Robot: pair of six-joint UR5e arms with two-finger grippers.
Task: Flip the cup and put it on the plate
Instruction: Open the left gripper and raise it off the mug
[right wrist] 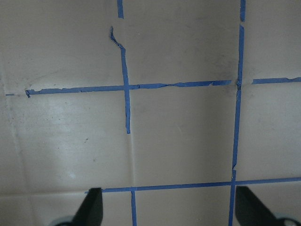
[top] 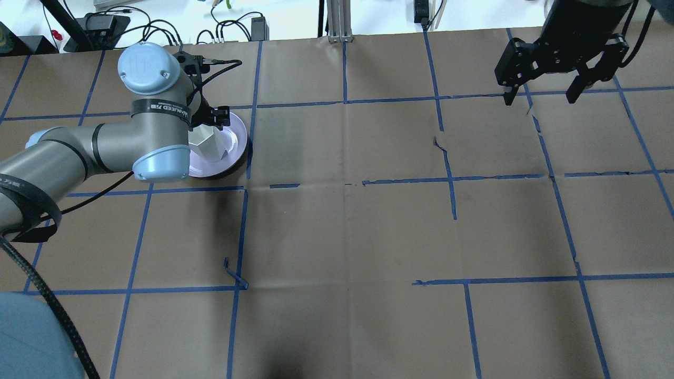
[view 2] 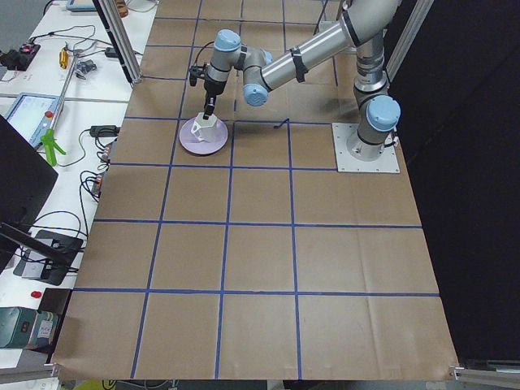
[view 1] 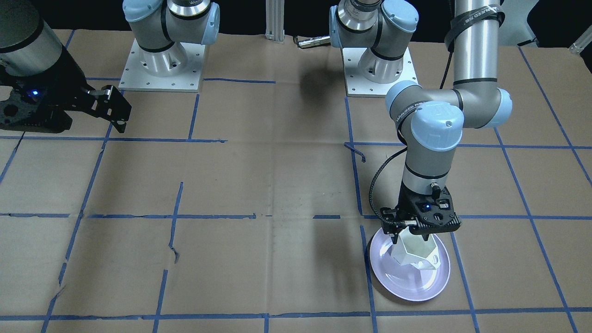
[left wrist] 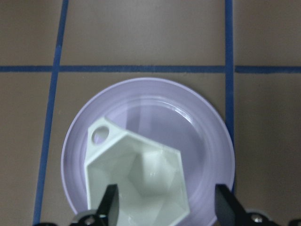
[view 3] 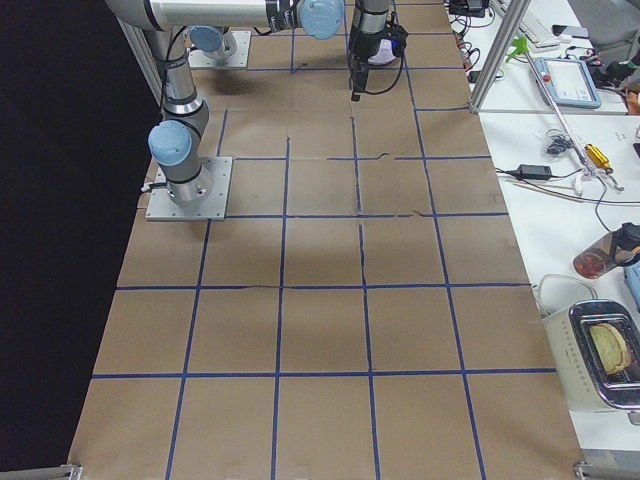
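Looming closest in the overhead view, the left arm (top: pixel 105 142) wears a black band (top: pixel 159 108) with white lettering that is too small to read with any certainty. Beneath it spreads the brown paper worktop (top: pixel 368 237), gridded with blue tape (top: pixel 453 195).

Directly below the left end effector (left wrist: pixel 167 207) lies the plate (left wrist: pixel 207 141), round, shallow and glossy pale lavender with a raised rim. On it, below the end effector's fingers, is the cup (left wrist: pixel 141 179): white, faceted, mouth up, with a polygonal rim and a thin handle (left wrist: pixel 99 135) pointing away from the fingers. A small dark mark (view 1: pixel 396 260) on one facet is unreadable. The fingers stand narrower than the cup. One overlaps its rim and the other is clear of it.

Well apart from both, the right end effector (top: pixel 539 99) hangs over bare paper, spread wide with nothing between its fingers.
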